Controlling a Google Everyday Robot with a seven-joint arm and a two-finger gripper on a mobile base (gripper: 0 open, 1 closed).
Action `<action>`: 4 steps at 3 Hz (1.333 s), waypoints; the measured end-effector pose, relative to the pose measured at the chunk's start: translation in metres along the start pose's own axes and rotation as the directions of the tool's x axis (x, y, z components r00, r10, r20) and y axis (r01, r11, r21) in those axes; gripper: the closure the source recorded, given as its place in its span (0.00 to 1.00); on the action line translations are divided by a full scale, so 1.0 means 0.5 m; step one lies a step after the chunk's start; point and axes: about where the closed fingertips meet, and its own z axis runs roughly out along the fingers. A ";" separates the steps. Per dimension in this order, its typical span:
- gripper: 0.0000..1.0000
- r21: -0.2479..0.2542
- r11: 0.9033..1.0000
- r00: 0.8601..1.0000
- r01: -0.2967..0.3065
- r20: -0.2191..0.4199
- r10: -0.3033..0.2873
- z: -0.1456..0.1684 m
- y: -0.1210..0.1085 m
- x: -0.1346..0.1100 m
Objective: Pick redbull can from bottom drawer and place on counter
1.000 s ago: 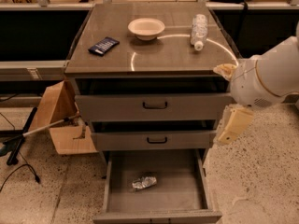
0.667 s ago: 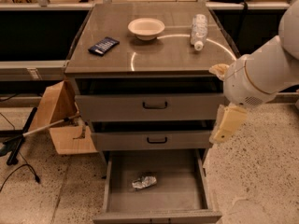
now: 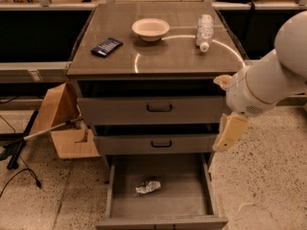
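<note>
The redbull can (image 3: 147, 186) is a small crushed silver can lying on its side on the grey floor of the bottom drawer (image 3: 192, 195), which is pulled fully open. The counter (image 3: 158, 56) is the glossy brown-grey top of the cabinet. My white arm comes in from the right. The cream-coloured gripper (image 3: 229, 131) hangs down beside the right edge of the middle drawer, above and to the right of the can and well clear of it. It holds nothing that I can see.
On the counter stand a white bowl (image 3: 150, 28), a dark blue packet (image 3: 106, 47) and a clear plastic bottle (image 3: 204, 31) lying down. The two upper drawers (image 3: 158, 110) are slightly open. A cardboard box (image 3: 64, 123) and cables lie on the floor at the left.
My arm and gripper have shifted slightly left and down toward the cabinet's right side. The can and the drawers have not moved.
</note>
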 end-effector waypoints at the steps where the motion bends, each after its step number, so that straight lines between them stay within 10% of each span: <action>1: 0.00 -0.047 0.998 0.999 -0.044 -0.007 0.044 0.075 0.003 0.046; 4: 0.00 -0.170 0.979 0.989 -0.115 0.068 0.128 0.254 0.034 0.138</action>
